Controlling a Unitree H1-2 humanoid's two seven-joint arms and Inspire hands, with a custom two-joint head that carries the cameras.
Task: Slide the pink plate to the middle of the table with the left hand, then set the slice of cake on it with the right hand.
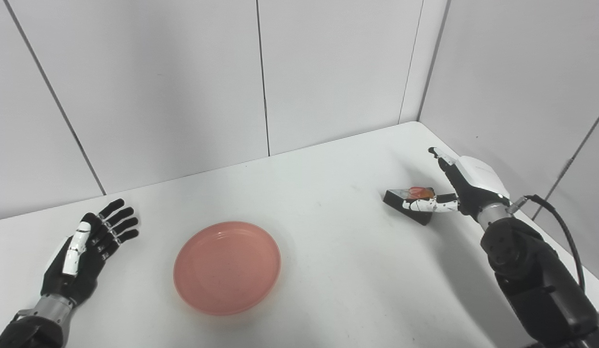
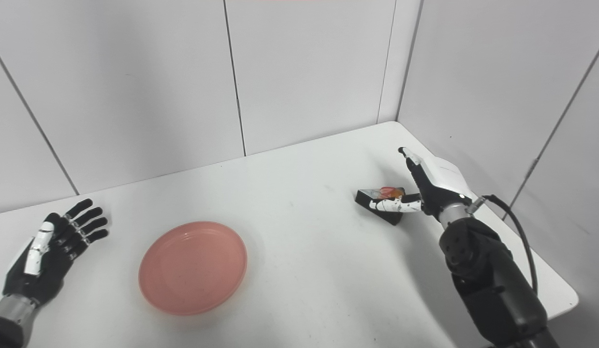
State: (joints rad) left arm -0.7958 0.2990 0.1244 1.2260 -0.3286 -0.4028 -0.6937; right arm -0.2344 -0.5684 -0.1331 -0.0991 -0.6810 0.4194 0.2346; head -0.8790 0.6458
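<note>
The pink plate [image 1: 226, 267] lies on the white table [image 1: 328, 183], left of the middle. To its left my left hand [image 1: 89, 246] rests open, palm up with fingers spread, apart from the plate. At the right, a dark slice of cake [image 1: 400, 198] with a red-orange topping sits on the table. My right hand [image 1: 466, 181] is right beside it and open. Its thumb [image 1: 427, 205] lies along the cake's near side, while the other fingers [image 1: 439, 157] stretch out behind and above the slice. The cake's right end is hidden by the hand.
White wall panels close the table at the back and the right, meeting at a corner [image 1: 417, 121] behind the cake. The table's right edge [image 2: 565, 290] runs close by my right forearm, where a black cable [image 1: 560, 222] loops out.
</note>
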